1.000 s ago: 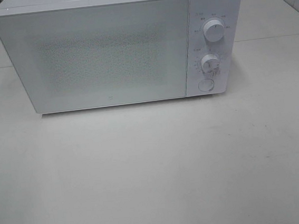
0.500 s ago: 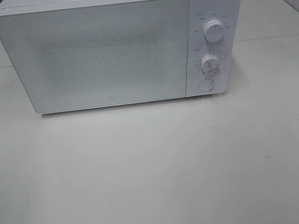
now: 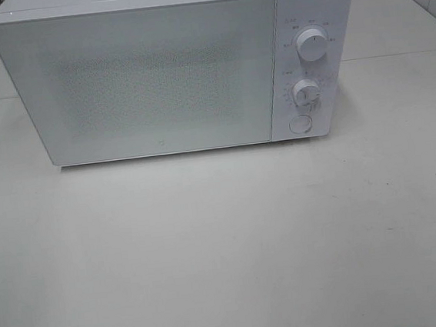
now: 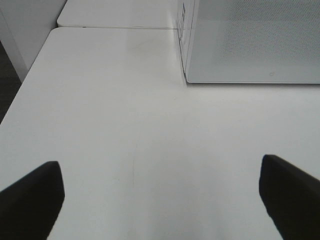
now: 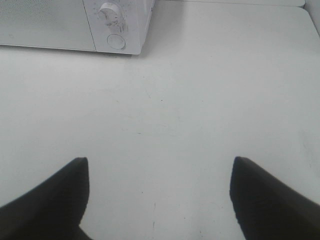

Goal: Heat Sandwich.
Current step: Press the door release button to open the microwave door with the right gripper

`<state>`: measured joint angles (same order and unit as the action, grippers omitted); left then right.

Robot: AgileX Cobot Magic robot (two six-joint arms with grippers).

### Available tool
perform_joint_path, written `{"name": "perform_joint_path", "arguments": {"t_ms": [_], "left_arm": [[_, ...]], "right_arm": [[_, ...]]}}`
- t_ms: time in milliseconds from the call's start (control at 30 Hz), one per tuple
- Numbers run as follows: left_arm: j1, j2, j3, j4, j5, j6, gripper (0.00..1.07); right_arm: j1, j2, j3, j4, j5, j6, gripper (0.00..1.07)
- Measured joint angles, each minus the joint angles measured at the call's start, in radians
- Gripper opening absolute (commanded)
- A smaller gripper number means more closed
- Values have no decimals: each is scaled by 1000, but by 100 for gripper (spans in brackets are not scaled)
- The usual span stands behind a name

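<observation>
Hovering over pale bench (image 3: 227, 255), left fingers (image 4: 30, 200), right fingers (image 5: 50, 200) wide apart, empty; white boxy microwave (image 3: 155, 77) shut; sandwich unseen, likely soft, light: pinch sides gently.

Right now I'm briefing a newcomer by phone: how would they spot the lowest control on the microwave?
The white microwave stands at the back of the pale table. Its right-hand panel stacks three round controls; the button is lowest. Unlike the upper knob and lower knob, it lies flat, without a pointer mark.
</observation>
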<state>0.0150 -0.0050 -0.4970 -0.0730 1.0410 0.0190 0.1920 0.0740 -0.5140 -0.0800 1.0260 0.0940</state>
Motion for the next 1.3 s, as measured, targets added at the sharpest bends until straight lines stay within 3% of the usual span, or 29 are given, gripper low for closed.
{"name": "perform_joint_path", "arguments": {"t_ms": [1300], "left_arm": [[0, 0, 0, 0, 0, 0, 100]], "right_arm": [[-1, 887, -11, 1, -939, 1, 76]]}}
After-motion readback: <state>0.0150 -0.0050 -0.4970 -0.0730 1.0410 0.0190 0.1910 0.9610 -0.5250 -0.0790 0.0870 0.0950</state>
